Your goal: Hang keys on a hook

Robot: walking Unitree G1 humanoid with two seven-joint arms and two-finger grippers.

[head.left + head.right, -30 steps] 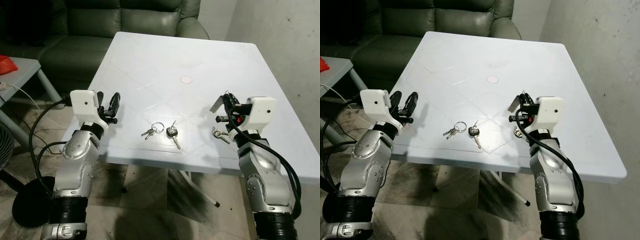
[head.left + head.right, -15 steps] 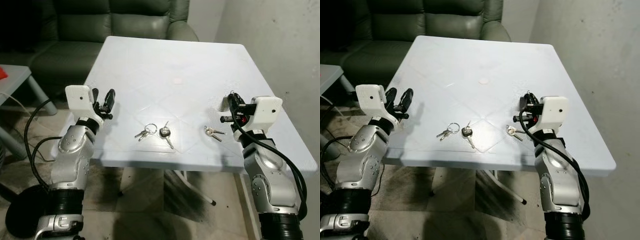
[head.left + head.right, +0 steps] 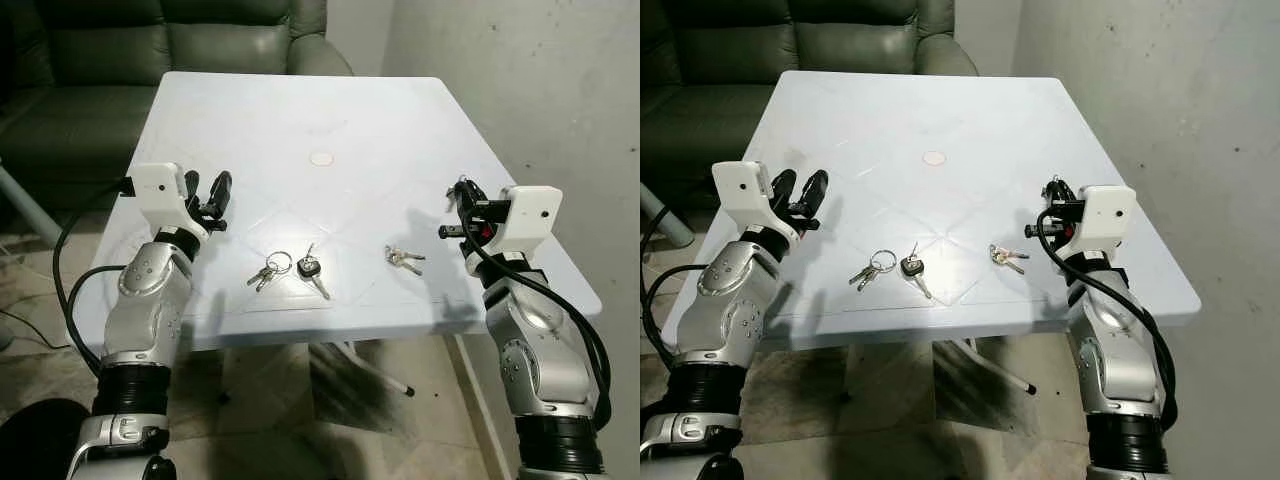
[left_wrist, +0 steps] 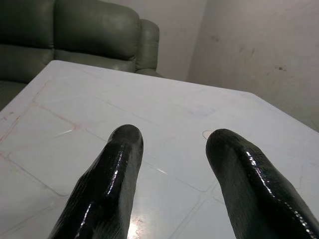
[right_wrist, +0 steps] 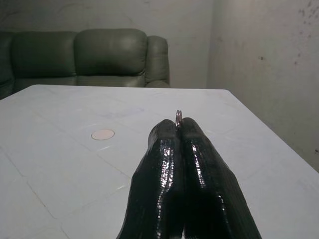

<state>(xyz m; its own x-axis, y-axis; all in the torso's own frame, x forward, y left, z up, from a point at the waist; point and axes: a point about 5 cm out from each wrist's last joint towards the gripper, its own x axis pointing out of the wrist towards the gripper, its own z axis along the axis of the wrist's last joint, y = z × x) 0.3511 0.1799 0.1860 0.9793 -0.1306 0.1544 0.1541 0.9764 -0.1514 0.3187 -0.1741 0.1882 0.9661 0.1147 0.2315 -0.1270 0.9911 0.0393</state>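
Left eye view, stock as seen: white plastic table (image 3: 330, 110), square, w/ moulded diagonal lines and a small round cap (image 3: 321, 158) at centre. Dark green sofa (image 3: 150, 45) behind it; bare grey wall (image 3: 540, 70) on robot's right.

Items on table, near front edge:
- key bunch on ring (image 3: 268, 270), silver, lying flat, left of centre.
- black-headed key (image 3: 311, 272), just beside the bunch, on its right; touching or not, can't tell.
- small key set (image 3: 402, 258), silver, flat, further right, well apart from the other two, between them and the right hand.

Left hand (image 3: 206, 192): raised over table's left edge, fingers (image 4: 107, 179) spread w/ clear gap, holding nothing. Left wrist view looks across bare tabletop toward sofa and wall. White camera housing on wrist; black cable trails down from the left arm toward the floor.

Right hand (image 3: 463, 192): raised over table's right side, near the edge, above and to the right of the small key set, not touching it. Right wrist view: fingers (image 5: 164, 169) pressed together; a thin metal ring (image 5: 178, 117) sticks up at the tips, pinched between them. What hangs from the ring, can't tell.

Floor under table: marbled tiles, beige and dark grey; table leg visible below front edge.
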